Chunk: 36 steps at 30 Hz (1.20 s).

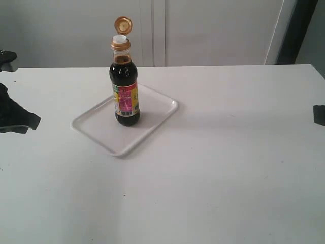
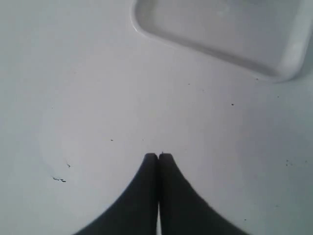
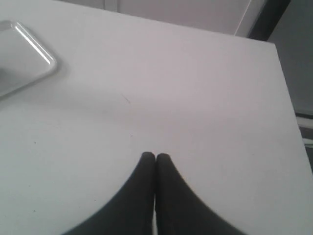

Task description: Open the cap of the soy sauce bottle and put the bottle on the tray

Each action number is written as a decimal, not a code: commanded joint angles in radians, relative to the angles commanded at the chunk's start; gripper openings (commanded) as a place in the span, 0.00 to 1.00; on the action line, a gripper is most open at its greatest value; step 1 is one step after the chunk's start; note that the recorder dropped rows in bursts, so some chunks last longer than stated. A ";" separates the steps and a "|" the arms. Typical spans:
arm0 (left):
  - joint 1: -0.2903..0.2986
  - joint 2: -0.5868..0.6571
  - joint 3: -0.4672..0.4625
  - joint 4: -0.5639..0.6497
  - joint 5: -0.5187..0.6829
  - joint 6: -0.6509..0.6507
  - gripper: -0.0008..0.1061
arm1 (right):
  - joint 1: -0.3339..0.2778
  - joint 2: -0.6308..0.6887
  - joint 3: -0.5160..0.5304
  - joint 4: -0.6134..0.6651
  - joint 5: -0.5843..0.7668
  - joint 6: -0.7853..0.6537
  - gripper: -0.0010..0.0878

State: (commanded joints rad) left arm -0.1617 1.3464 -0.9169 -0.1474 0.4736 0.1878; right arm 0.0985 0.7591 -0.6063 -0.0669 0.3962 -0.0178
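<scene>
The soy sauce bottle [image 1: 125, 86], dark liquid with a pink and yellow label, stands upright on the white tray [image 1: 157, 114] left of the table's middle. Its golden cap [image 1: 123, 24] is flipped up and back on its hinge, baring the white spout [image 1: 120, 38]. My left gripper [image 2: 158, 155] is shut with nothing in it, over bare table a short way from a tray corner [image 2: 288, 68]; in the exterior view it shows at the left edge [image 1: 20, 121]. My right gripper [image 3: 155, 156] is shut and empty too, far from the tray [image 3: 46, 61]; only a dark bit of it shows at the exterior view's right edge [image 1: 319, 115].
The white table [image 1: 228, 168] stretches wide round the tray. A pale wall with panel seams [image 1: 152, 30] stands behind it, and a dark upright post [image 1: 297, 30] at the back right. The table's far right edge [image 3: 286, 98] shows in the right wrist view.
</scene>
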 joint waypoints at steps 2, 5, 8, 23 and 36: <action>0.000 -0.019 0.014 -0.004 -0.010 0.000 0.01 | 0.000 -0.031 0.025 0.000 -0.025 0.000 0.01; 0.000 -0.042 0.026 -0.004 -0.014 0.000 0.01 | 0.000 -0.075 0.060 0.000 -0.053 0.000 0.01; 0.000 -0.064 0.039 -0.004 -0.016 0.000 0.01 | 0.000 -0.123 0.096 0.000 -0.094 0.000 0.01; 0.000 -0.241 0.172 -0.024 -0.109 -0.004 0.01 | 0.000 -0.343 0.241 0.021 -0.188 -0.002 0.01; 0.000 -0.452 0.317 -0.082 -0.079 0.011 0.01 | 0.000 -0.487 0.281 0.067 -0.217 -0.002 0.01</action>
State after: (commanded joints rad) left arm -0.1617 0.8944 -0.6002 -0.2293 0.3945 0.1987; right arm 0.0985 0.2725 -0.3253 0.0000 0.1789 -0.0198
